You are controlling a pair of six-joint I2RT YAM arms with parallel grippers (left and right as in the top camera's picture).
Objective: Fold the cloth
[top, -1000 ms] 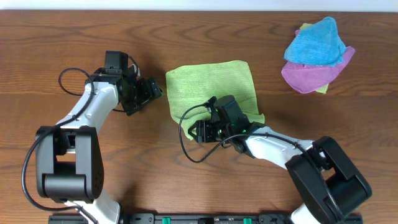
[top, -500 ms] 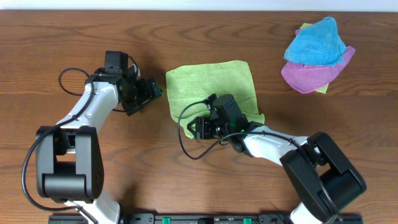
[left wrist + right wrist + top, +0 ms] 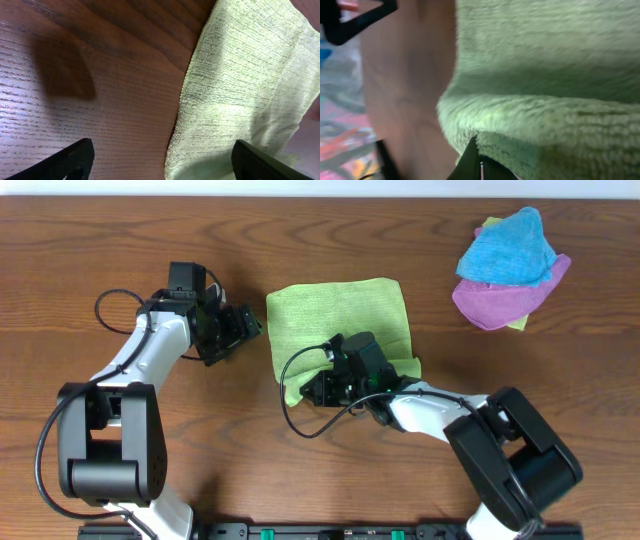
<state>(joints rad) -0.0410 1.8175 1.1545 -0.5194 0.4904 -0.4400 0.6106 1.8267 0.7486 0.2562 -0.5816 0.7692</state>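
Note:
The lime-green cloth lies spread on the wooden table, its near edge rumpled. My right gripper is at the cloth's near-left corner and is shut on it. In the right wrist view the cloth fills the right part of the frame, and a fold of it is pinched at the right gripper. My left gripper stands open just left of the cloth's left edge. In the left wrist view the cloth's edge runs between the wide-apart fingers of the left gripper, which hold nothing.
A bright blue cloth lies on a purple cloth in a heap at the back right. A black cable loops beside the left arm. The table's far edge runs along the top of the overhead view.
My right gripper has slid left along the cloth's near edge to its near-left corner and shut on it, bunching the corner. The left arm has not moved.

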